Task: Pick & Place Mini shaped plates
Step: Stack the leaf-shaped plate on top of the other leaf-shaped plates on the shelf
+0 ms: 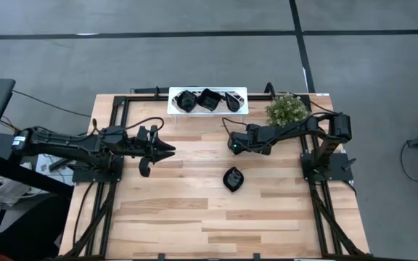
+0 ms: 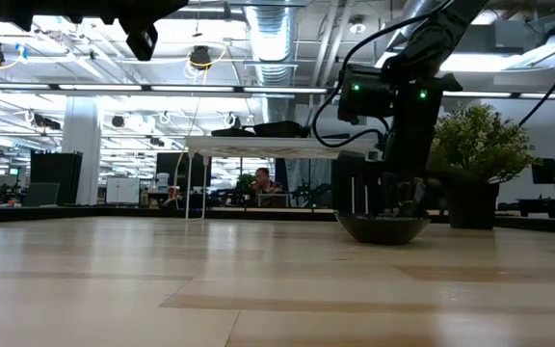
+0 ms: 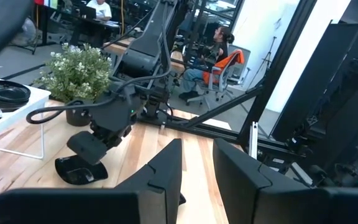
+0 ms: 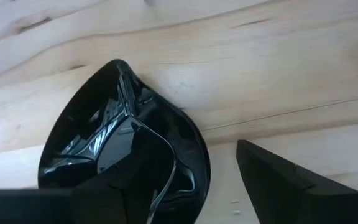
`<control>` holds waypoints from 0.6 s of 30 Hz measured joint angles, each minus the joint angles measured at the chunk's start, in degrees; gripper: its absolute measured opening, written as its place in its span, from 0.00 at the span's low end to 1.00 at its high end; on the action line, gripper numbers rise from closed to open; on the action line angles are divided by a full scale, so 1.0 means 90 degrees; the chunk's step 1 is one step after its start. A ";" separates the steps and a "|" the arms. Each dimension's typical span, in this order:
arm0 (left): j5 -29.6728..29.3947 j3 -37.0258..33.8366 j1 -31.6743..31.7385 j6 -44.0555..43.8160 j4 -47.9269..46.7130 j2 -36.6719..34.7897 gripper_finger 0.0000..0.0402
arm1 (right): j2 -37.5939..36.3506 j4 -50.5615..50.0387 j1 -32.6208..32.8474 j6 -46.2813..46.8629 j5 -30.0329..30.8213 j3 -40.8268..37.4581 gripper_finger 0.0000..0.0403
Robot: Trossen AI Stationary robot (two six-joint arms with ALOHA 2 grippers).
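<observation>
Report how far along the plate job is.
Done: three mini shaped plates already sit on the white tray at the table's far edge. In hand: one leaf-shaped plate lies on the wood, and the right gripper hangs open right over it, one finger above the dish, not yet gripping. The left gripper waits empty above the left side. Left: grasp that plate and move it.

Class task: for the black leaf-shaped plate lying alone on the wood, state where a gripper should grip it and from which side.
Probably the raised rim of the leaf-shaped plate, from straight above: it lies flat on the table, so only its upturned edge offers a pinch.
</observation>
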 joint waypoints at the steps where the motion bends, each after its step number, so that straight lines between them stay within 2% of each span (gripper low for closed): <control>1: 0.0002 0.0000 0.0000 0.0000 0.0000 0.0000 0.23 | 0.0000 0.0000 -0.0002 0.0000 0.0005 0.0000 0.53; 6: 0.0000 0.0000 0.0000 0.0001 0.0000 0.0000 0.23 | 0.0000 -0.0010 -0.0035 -0.0180 -0.0009 -0.0006 0.48; 18: 0.0002 0.0000 0.0000 0.0022 0.0002 0.0002 0.23 | 0.0029 0.0113 0.0053 -0.0445 0.0122 -0.0027 0.23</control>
